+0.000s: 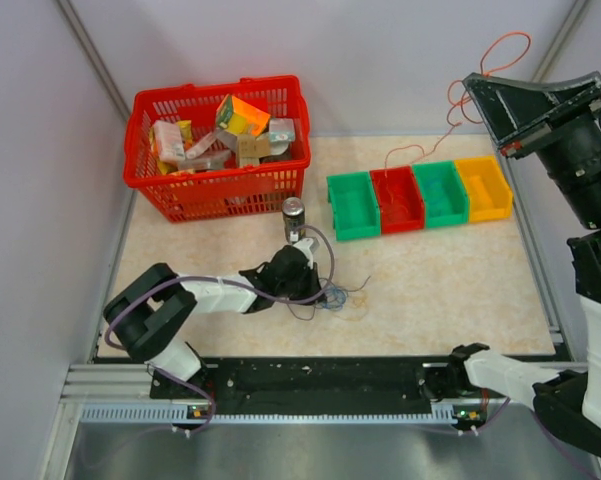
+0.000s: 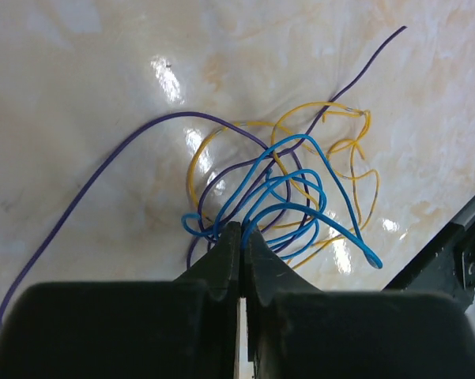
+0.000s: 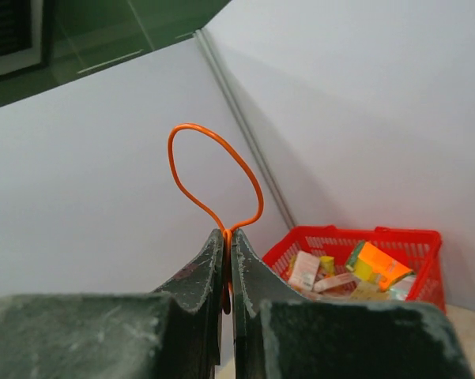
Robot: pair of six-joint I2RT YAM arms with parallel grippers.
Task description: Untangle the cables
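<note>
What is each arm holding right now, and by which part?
Right gripper: the orange cable, pinched at the base of a loop. Left gripper: seemingly the blue cable, pinched at its bunched loops.

Three tangled cables (image 2: pixel 278 186), one orange cable (image 3: pixel 193 125), four small bins (image 1: pixel 356 228), one red basket (image 1: pixel 215 181), one can (image 1: pixel 294 213)

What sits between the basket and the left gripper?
A small dark can stands upright there, just in front of the basket and behind the left gripper. The top view shows it.
</note>
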